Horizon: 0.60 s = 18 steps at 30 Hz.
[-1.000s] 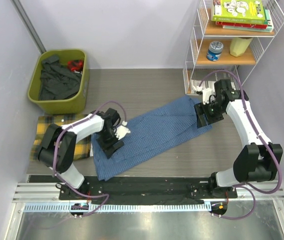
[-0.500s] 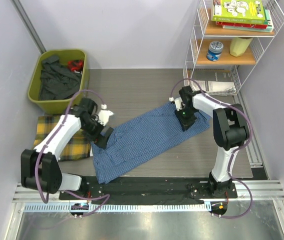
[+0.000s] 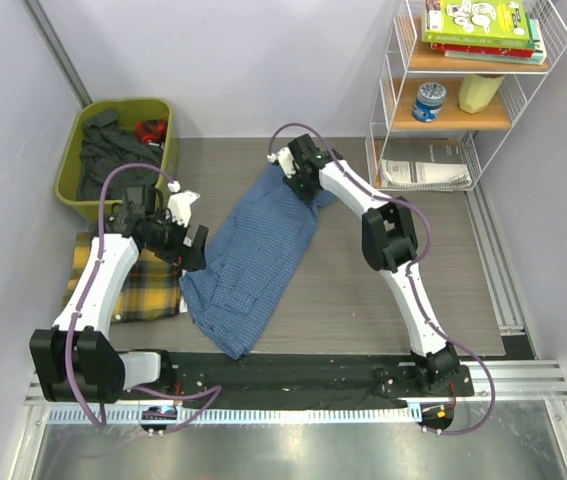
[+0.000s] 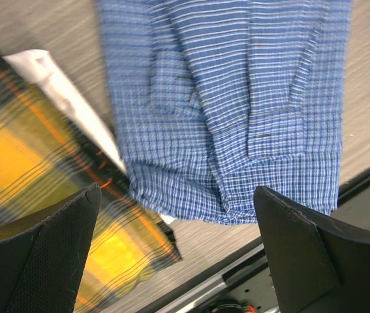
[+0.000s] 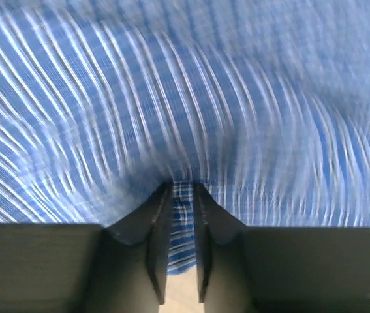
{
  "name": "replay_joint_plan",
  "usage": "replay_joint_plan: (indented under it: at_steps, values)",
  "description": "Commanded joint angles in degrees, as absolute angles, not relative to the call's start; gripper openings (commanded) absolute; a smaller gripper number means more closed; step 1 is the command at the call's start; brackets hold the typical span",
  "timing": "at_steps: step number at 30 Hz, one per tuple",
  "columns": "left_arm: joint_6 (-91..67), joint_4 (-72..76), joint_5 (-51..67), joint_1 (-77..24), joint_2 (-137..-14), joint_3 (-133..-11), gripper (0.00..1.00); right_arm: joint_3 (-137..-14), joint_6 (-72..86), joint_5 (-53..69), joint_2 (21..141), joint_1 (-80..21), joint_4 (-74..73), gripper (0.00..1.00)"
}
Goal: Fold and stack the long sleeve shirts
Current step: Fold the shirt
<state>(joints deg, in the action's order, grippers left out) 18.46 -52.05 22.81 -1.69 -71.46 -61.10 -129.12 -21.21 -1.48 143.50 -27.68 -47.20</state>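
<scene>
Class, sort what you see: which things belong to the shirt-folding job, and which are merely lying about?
Job: blue shirt; yellow plaid shirt.
Lying about: green bin; dark clothes; wire shelf; books; tin.

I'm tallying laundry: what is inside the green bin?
Dark crumpled clothing fills it, with a red item at the far corner. Anything beneath the clothing is covered.

Blue shirt (image 3: 258,255) and yellow shirt (image 3: 153,297) on a grey-brown wood-grain table (image 3: 333,290)
The blue shirt has a fine check of white and paler blue lines; the yellow shirt is plaid — broad black bands crossed by thin white and orange lines. The bin (image 3: 68,190) is olive green, with dark grey clothes (image 3: 113,165) and a red item (image 3: 150,130) inside. The left arm (image 3: 93,290) and right arm (image 3: 413,300) are white with black joints and purple cables
</scene>
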Motion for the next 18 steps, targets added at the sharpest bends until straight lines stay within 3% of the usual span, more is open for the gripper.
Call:
replay_joint_plan:
  at_steps: [1, 5, 12, 18]
  values:
    - [15.9, -50.9, 26.9, -1.3, -74.0, -63.0, 1.00, -134.0, -28.6, -1.7, 143.1, -26.8, -46.2, 0.30]
    - [17.3, -50.4, 27.2, -1.3, -77.0, -64.7, 1.00, -130.1, -27.9, -6.4, 139.6, -23.7, -42.1, 0.33]
    - [28.1, -51.6, 21.9, -7.7, -81.7, -61.9, 1.00, -121.0, -18.4, 8.4, 127.4, -17.6, -43.3, 0.34]
    - [30.9, -50.0, 17.8, -14.0, -84.0, -60.2, 0.99, -114.3, -7.6, 22.0, 125.3, -18.5, -42.9, 0.34]
